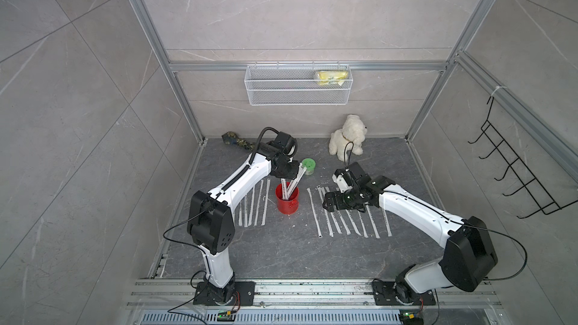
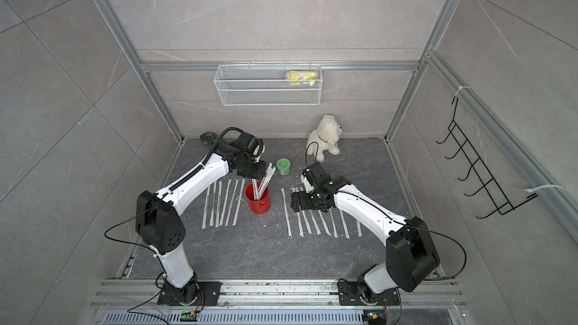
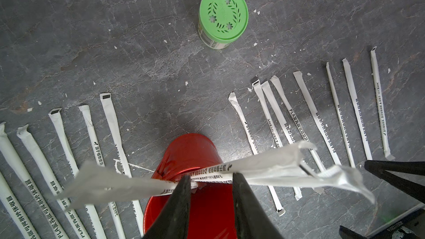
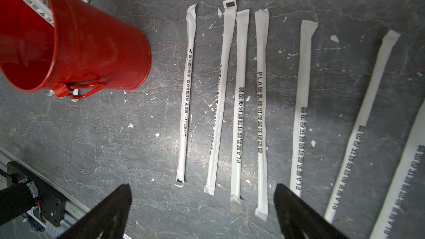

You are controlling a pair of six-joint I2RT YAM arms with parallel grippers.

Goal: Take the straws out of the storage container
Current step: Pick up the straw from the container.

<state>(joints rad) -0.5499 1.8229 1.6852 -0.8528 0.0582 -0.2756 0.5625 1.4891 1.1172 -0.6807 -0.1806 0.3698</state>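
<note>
The red storage container [image 1: 287, 203] stands upright mid-floor, with three or so straws [image 1: 292, 184] leaning out of it. In the left wrist view those straws [image 3: 213, 172] cross just past my left gripper's [image 3: 211, 178] tips, above the can [image 3: 190, 150]. Its jaws stand part-way apart with only the can's inside showing between them. Several more straws lie flat in a row left of the can [image 1: 253, 204] and another row to its right [image 1: 314, 214]. My right gripper [image 4: 202, 187] hovers wide open over the right row [image 4: 239, 102], holding nothing, with the can [image 4: 92, 49] off to its side.
A green-lidded jar [image 1: 308, 165] stands just behind the can. A white plush dog [image 1: 347, 136] sits at the back wall and a camouflage bundle [image 1: 233, 139] in the back left corner. A white mesh basket [image 1: 297, 98] hangs on the back wall and a black wire rack [image 1: 516, 176] on the right one.
</note>
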